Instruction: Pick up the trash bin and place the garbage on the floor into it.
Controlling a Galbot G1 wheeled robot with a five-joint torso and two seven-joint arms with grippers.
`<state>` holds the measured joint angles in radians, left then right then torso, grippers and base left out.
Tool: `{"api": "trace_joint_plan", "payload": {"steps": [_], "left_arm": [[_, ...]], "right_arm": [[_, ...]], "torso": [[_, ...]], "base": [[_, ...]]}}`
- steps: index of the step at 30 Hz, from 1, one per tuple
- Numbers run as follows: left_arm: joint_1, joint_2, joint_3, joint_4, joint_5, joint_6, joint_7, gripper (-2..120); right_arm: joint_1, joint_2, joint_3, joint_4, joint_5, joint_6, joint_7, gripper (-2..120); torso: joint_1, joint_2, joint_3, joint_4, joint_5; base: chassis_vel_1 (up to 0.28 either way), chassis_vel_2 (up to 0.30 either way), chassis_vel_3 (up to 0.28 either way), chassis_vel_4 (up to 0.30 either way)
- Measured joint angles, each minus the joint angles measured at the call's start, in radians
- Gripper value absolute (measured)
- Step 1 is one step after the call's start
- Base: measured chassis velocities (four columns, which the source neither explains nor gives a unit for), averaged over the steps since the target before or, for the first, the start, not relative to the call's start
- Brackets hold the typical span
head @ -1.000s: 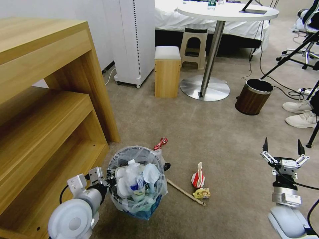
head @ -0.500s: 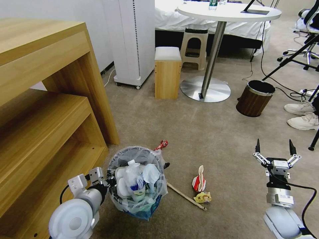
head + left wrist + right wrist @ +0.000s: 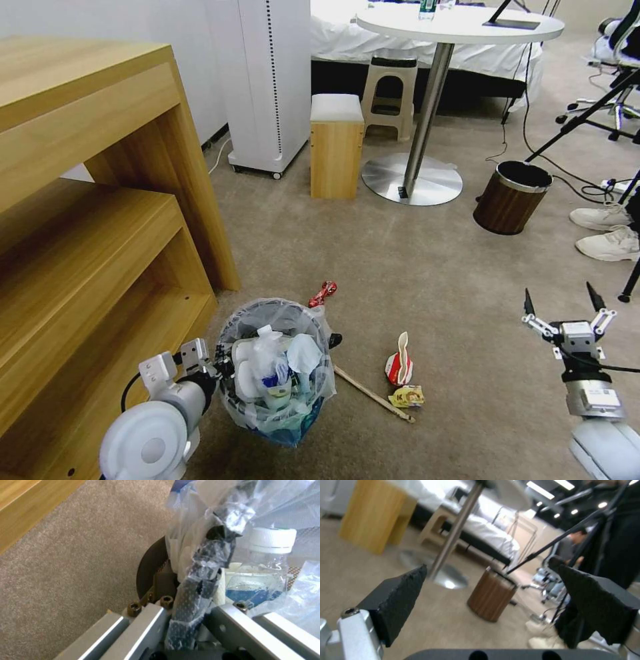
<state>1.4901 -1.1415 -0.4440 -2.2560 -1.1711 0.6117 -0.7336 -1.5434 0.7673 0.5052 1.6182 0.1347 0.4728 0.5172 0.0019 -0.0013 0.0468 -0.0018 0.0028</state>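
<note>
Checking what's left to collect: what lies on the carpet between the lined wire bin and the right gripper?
In the head view, between the trash bin and the open right gripper lie a wooden stick, a red paper cup and a yellowish wrapper; beyond them, bare carpet.

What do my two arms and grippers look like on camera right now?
Both arms are glossy white-grey with round joint housings and black cables. The right gripper has silver metal linkages ending in pointed black fingertip pads. The left gripper has silver bars with hex bolts.

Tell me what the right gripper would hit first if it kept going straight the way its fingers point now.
Likely the brown wood-grain bin: it sits centred between the open right gripper fingers in the wrist view, bare carpet before it. Depth is unclear.
</note>
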Motion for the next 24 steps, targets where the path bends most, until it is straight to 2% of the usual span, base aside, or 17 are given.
{"api": "trace_joint_plan", "payload": {"steps": [4,8,10,13,14,16,24], "left_arm": [[0.0,-0.008,0.005,0.007,0.009,0.0,0.003,0],[0.0,-0.014,0.006,0.011,0.016,0.0,0.005,0],[0.001,-0.018,0.007,0.014,0.02,0.0,0.005,0],[0.001,-0.023,0.014,0.023,0.03,0.0,0.007,0],[0.001,-0.023,0.014,0.023,0.03,0.0,0.007,0],[-0.001,-0.025,0.019,0.029,0.033,0.0,0.007,0],[0.008,-0.031,0.023,0.037,0.05,0.0,0.005,0]], "right_arm": [[0.05,-0.042,-0.065,-0.067,-0.073,0.02,-0.006,100],[0.087,-0.075,-0.138,-0.078,-0.081,0.015,0.006,100],[0.095,-0.078,-0.177,-0.06,-0.055,-0.004,0.018,100],[0.116,-0.08,-0.296,0.015,0.069,-0.098,0.078,100],[0.116,-0.08,-0.296,0.015,0.069,-0.098,0.078,100],[0.132,-0.08,-0.359,0.054,0.14,-0.142,0.107,100],[0.169,-0.076,-0.467,0.112,0.262,-0.209,0.178,100]], "torso": [[0.0,0.0,0.0,0.0,-0.0004],[0.0,0.0,0.0,0.0002,-0.0011],[0.0,0.0,0.0,0.0,-0.0009],[0.0,0.0,0.0,0.0001,-0.0006],[0.0,0.0,0.0,0.0001,-0.0006],[0.0,0.0,0.0,0.0,-0.0006],[0.0,0.0,0.0,0.0,-0.0006]], "base": [[0.0,0.0,0.0,0.0],[0.0,0.0,0.0,0.0],[0.0,0.0,0.0,0.0],[0.0,0.0,0.0,0.0],[0.0,0.0,0.0,0.0],[0.0,0.0,0.0,0.0],[0.0,0.0,0.0,0.0]]}}
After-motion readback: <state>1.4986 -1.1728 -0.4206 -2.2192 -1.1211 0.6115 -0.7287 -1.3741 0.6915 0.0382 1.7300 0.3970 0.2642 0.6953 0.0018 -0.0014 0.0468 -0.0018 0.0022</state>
